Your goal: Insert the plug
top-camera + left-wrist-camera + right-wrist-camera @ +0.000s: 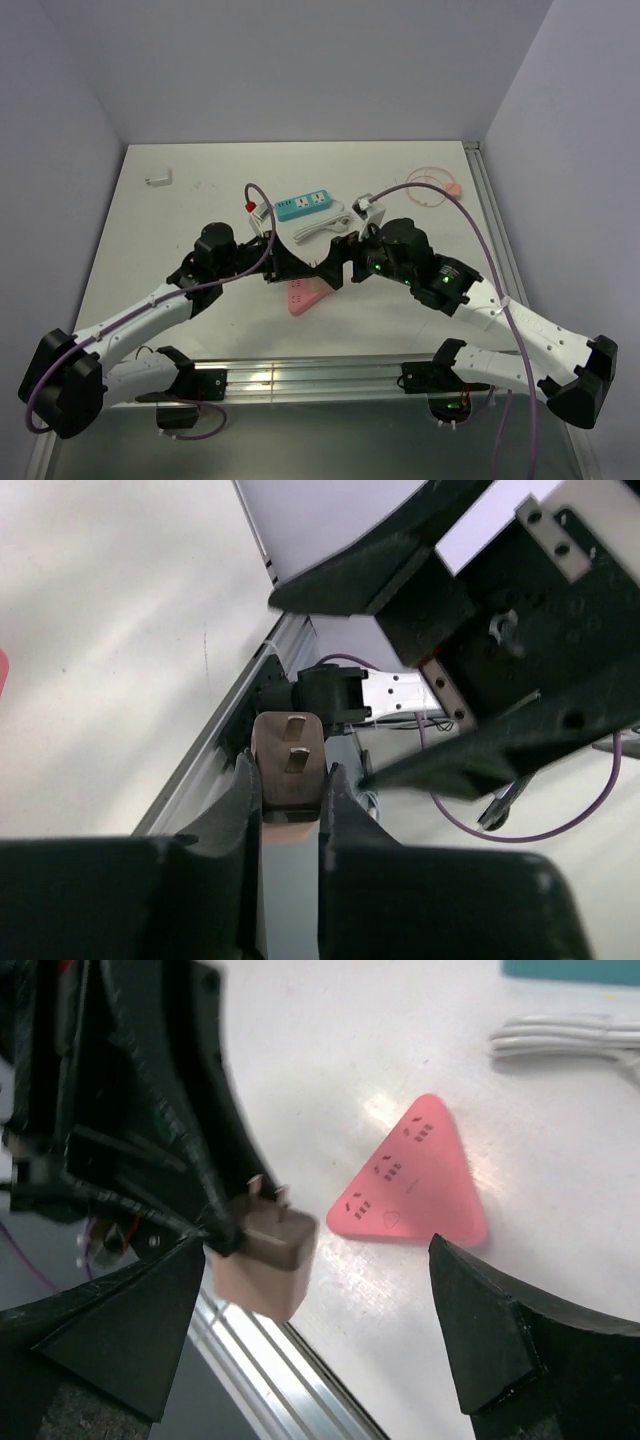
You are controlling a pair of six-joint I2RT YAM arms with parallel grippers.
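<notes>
top view
left gripper [287, 266]: reaching to table centre, tip nearly meeting right gripper [338, 268]; jaw state unreadable from here
right gripper: tip facing the left one; jaw state unreadable from here too
pink triangular socket [303, 297]: flat on table [180, 230], just below and between both tips, near side
teal power strip [305, 206]: beyond both tips, far side, apart
white cable bundle [322, 228]: between teal power strip and the tips
white camera [371, 208]: mounted on right gripper, near its wrist
small white block [158, 180]: far off to the left of left gripper, well apart

left wrist view
left gripper: pinching plug [288, 742] by the body, one finger [238, 805] pressed on each side
plug: beige, upright between the fingers, flat metal prongs on the face turned toward the camera
right gripper: black, up and right of plug, close; contact with plug cannot be told

right wrist view
right gripper: fingers [130, 1320] spread wide, nothing between them gripped
plug: inside the spread, close to the finger at frame left, held off the table in left gripper's black tips; touching that finger or not, cannot tell
pink triangular socket: ahead of the spread fingers, past plug, flat, slot groups facing up, apart from plug
white cable bundle, teal power strip: farther ahead, toward the finger at frame right
</notes>
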